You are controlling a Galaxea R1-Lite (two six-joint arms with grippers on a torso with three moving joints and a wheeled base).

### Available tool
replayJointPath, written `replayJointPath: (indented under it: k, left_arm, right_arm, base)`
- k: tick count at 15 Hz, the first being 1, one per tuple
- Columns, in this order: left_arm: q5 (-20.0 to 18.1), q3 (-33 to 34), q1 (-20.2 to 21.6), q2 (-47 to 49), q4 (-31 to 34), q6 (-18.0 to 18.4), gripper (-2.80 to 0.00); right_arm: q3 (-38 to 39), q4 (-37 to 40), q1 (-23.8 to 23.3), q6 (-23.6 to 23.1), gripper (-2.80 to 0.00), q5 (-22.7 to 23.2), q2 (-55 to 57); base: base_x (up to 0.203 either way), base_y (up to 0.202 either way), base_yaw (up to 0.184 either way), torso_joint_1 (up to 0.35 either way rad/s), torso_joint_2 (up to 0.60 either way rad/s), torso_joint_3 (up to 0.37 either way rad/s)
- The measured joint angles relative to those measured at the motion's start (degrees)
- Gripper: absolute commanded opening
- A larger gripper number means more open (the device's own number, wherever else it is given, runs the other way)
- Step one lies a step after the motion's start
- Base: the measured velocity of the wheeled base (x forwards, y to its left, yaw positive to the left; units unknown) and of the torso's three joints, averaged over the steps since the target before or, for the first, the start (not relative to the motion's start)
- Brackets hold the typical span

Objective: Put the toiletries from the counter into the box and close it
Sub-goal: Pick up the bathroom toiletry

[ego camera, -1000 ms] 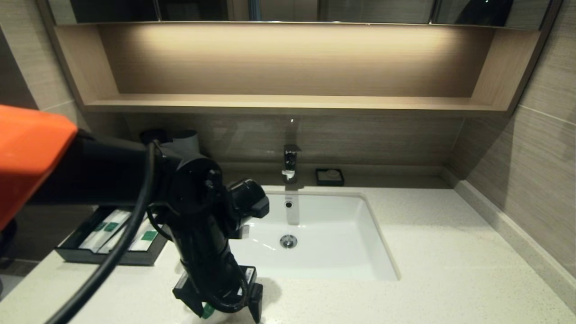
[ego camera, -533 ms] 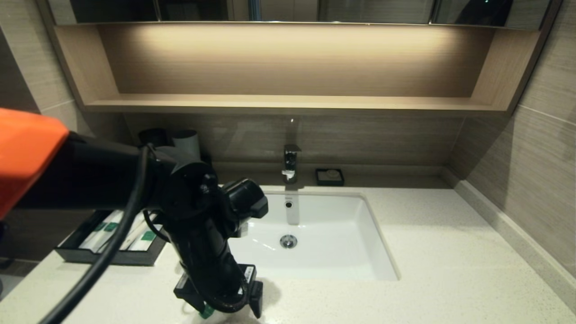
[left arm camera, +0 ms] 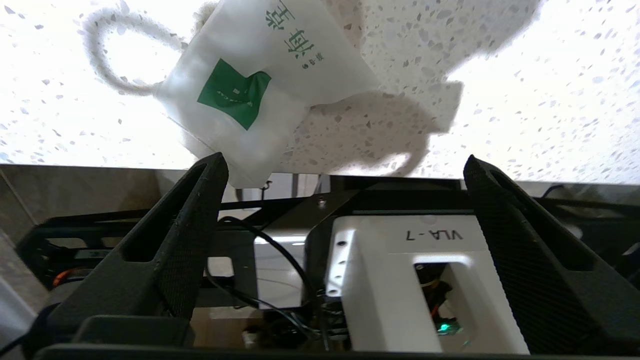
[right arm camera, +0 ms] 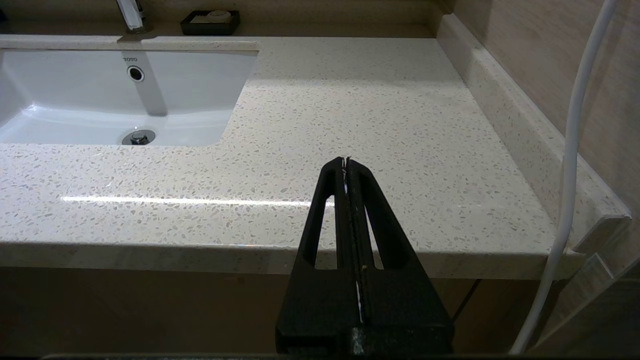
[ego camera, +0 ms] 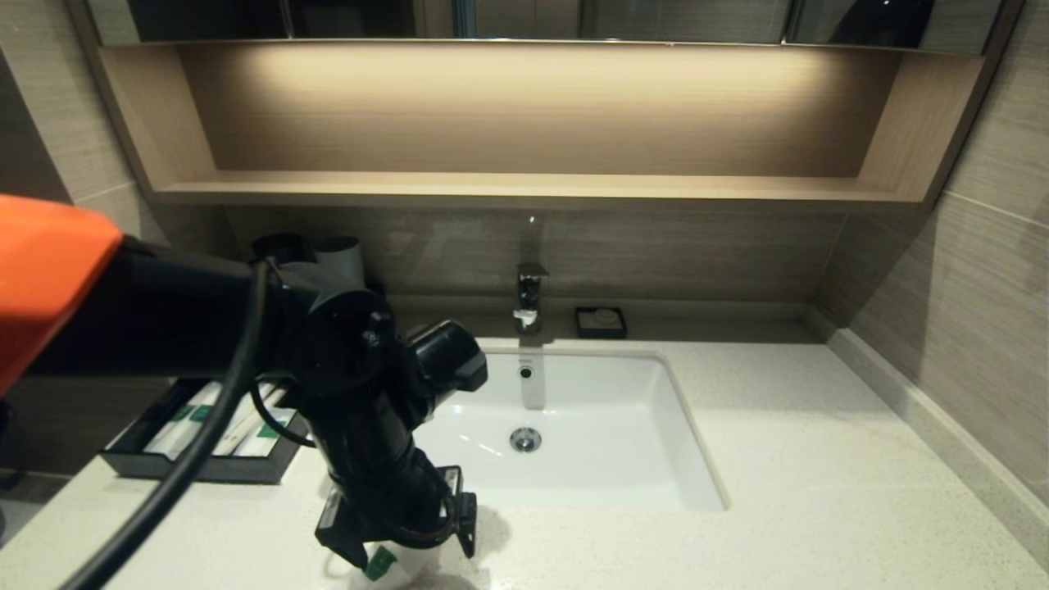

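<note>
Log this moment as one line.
left tool: open over sachet on counter | right tool: shut, parked | tray: sachets inside

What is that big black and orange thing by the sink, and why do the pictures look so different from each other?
It is a robot's left arm. One picture comes from a camera on its head, the other two from cameras on its wrists. The left gripper hangs open above a small white sachet with a green label, lying on the speckled counter in front of the sink. It holds nothing yet. More sachets already lie in the black box to the left. The right gripper is shut and waits, empty, at the counter's edge.
</note>
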Motion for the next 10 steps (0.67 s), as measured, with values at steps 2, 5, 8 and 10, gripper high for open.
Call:
replayJointPath:
  k: [2, 5, 8, 10]
  left_arm:
    - [0.46, -0.03, 0.01, 0.02, -1.22, -3.94, 0.0]
    - [1.5, -0.4, 0.12, 0.38, -1.76, -8.62, 0.0]
    - [1.53, -1.21, 0.48, 1.21, -1.46, -12.53, 0.0]
    - [1.52, -1.57, 0.84, 1.55, -1.44, -12.78, 0.0]
  right_arm:
    - [0.0, 0.0, 0.0, -0.02, -2.8, 0.01, 0.0]
    - [0.0, 0.0, 0.0, 0.0, -2.8, 0.01, 0.0]
    - [0.0, 0.0, 0.0, -0.02, -2.8, 0.01, 0.0]
    - [0.0, 0.0, 0.0, 0.02, -2.8, 0.01, 0.0]
  base:
    - [0.0, 0.0, 0.0, 0.0, 0.0, 0.0]
    - [0.0, 0.0, 0.0, 0.0, 0.0, 0.0]
    - [0.0, 0.0, 0.0, 0.0, 0.0, 0.0]
    - [0.0, 0.0, 0.0, 0.0, 0.0, 0.0]
